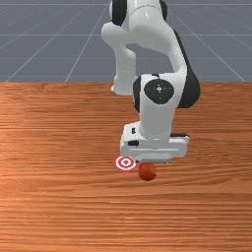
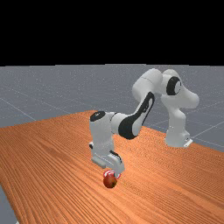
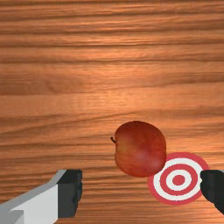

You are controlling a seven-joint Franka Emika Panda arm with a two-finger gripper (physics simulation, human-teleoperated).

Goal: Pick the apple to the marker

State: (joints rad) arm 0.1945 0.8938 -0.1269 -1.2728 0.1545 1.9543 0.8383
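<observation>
Apple (image 3: pixel 140 149) seemingly just beside marker (image 3: pixel 178 180)

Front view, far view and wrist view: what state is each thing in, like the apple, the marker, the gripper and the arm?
Apple: on its side, stem pointing sideways, not gripped; its middle is off the marker.
Marker: flat on the table, its centre uncovered, its edge partly hidden by the apple in the wrist view.
Gripper: open, pointing down.
Arm: bent, reaching out over the table.
</observation>
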